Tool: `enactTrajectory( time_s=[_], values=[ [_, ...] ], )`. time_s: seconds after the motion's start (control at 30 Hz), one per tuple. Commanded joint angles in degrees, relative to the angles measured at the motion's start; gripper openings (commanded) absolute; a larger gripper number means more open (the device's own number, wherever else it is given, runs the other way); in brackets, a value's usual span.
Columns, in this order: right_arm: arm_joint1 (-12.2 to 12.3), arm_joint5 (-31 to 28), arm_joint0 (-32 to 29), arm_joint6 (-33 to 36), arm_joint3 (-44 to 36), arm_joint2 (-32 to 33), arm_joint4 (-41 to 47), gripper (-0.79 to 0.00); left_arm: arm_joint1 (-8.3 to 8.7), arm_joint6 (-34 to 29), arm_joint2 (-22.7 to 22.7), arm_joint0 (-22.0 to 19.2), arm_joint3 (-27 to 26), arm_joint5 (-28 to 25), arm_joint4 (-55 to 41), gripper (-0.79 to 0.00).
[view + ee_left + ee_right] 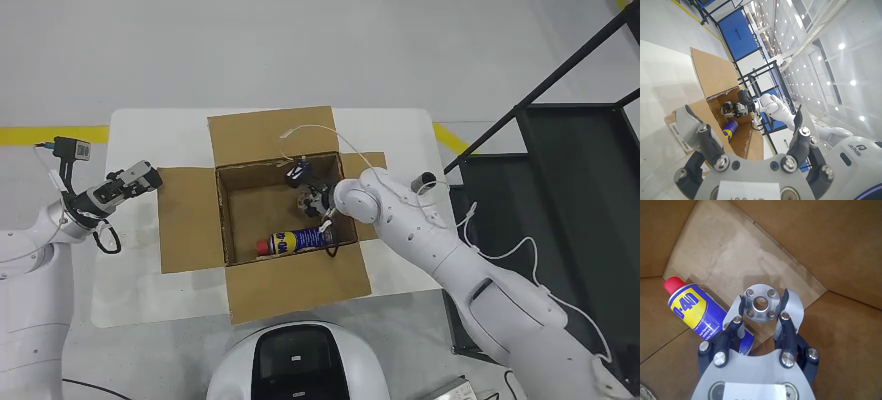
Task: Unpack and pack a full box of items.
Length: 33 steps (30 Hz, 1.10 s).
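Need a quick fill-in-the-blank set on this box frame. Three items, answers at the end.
1. The right gripper has its jaws shut on a metal flange with ___ small holes around its central bore.
2. The spray can lies on its side inside the cardboard box; its cap is ___.
3. The left gripper sits outside the box, jaws ___.

Missing words: four; red; open.

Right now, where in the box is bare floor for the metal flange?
Bare floor of the box lies between the right gripper, shut on the flange, and the wall on the left gripper's side. Crowded along the near wall, where the spray can lies.
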Motion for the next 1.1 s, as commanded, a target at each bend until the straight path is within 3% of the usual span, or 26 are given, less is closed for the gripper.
enactTrajectory(
  time_s=[0.0, 0.07, 0.13, 0.17, 0.4, 0.57, 0.7, 0.9, 1.07],
  values=[
    [-0.3, -0.3, 0.2, -0.4, 0.7, -0.1, 0.2, -0.625, 0.00, 0.0, 0.0, 0.0, 0.0, 0.0, 0.0, 0.000],
    [-0.6, -0.7, 0.4, -1.0, 1.4, -0.2, 0.3, -0.591, 0.00, 0.0, 0.0, 0.0, 0.0, 0.0, 0.0, 0.000],
    [-0.9, -0.9, 0.5, -1.3, 2.0, -0.3, 0.4, -0.431, 0.00, 0.0, 0.0, 0.0, 0.0, 0.0, 0.0, 0.000],
    [-1.0, -1.0, 0.6, -1.5, 2.2, -0.3, 0.4, -0.145, 0.00, 0.0, 0.0, 0.0, 0.0, 0.0, 0.0, 0.000],
    [-0.7, -4.5, 0.3, -2.4, 3.8, 2.1, 2.5, -0.105, 0.00, 0.0, 0.0, 0.0, 0.0, 0.0, 0.0, 0.000],
    [1.9, -8.9, -1.9, -2.1, -0.4, 8.0, 4.1, -0.015, 0.00, 0.0, 0.0, 0.0, 0.0, 0.0, 0.0, 0.000],
    [6.0, -13.7, -8.3, 0.7, -12.1, 18.0, 7.8, 0.000, 0.00, 0.0, 0.0, 0.0, 0.0, 0.0, 0.0, 0.000],
    [11.7, -17.6, -25.3, 6.6, -37.3, 38.1, 14.3, 0.000, 0.00, 0.0, 0.0, 0.0, 0.0, 0.0, 0.0, 0.000],
    [13.9, -17.9, -34.9, 4.6, -44.3, 51.0, 13.2, 0.000, 0.00, 0.0, 0.0, 0.0, 0.0, 0.0, 0.0, 0.000]
  ],
)
